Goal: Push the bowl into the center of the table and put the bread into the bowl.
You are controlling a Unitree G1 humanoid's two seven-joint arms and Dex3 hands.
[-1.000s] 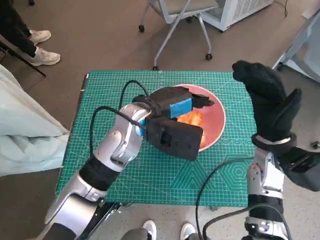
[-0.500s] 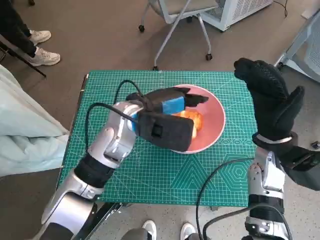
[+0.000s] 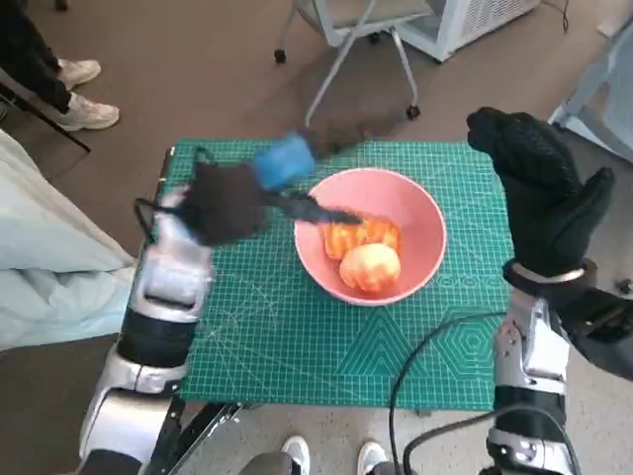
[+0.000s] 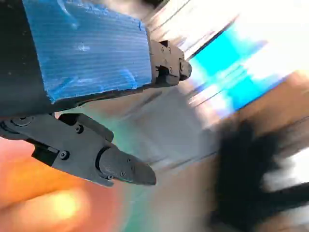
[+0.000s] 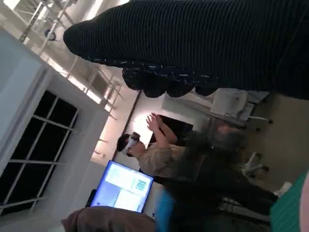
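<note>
Your head view gives you the whole bench (image 3: 297, 336), covered by a green cutting mat, with the pink bowl (image 3: 420, 223) sitting a little toward the right and far edges of it rather than dead centre. Neither wrist view offers that layout: the left wrist view is smeared with motion, showing only an orange-pink blur at one corner that may be the bowl, and the right wrist view looks out into the room, where you can see a person wearing a headset with raised hands (image 5: 154, 126) beside a lit screen (image 5: 123, 186).

The bread (image 3: 368, 255) lies inside the bowl, on the side nearer the robot, as two orange-yellow pieces touching each other.

The left robot hand (image 3: 282, 178) is blurred above the far-left part of the bench, just beside the bowl's left rim, with dark fingertips reaching over that rim. In the left wrist view its fingers (image 4: 106, 162) are apart and hold nothing. The right robot hand (image 3: 542, 193) is raised off the bench's right edge, gloved fingers spread and empty, clear of the bowl.

Its forearm is cut off at the picture's lower edge.
</note>
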